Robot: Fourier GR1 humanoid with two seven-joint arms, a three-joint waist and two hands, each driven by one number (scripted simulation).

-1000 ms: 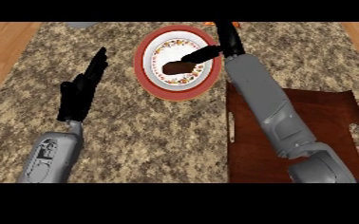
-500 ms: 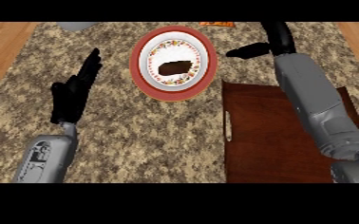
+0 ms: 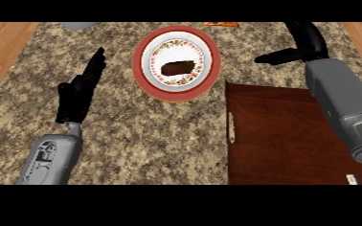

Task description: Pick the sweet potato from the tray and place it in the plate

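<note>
Sweet potato (image 3: 177,68) lies in the plate (image 3: 141,73), long axis left-right; left hand (image 3: 78,93) and right hand (image 3: 310,40) straight-fingered, holding nothing

The sweet potato (image 3: 176,68) is a dark brown, stubby lump lying flat, dead centre in the plate (image 3: 139,69). The plate's round with a wide red rim, a flowery band inside that and a white middle, sitting on the counter. The tray (image 3: 283,139) is a dark reddish-brown wooden slab just right of the plate and nearer, only a small white thing on it, at its near right.
</note>
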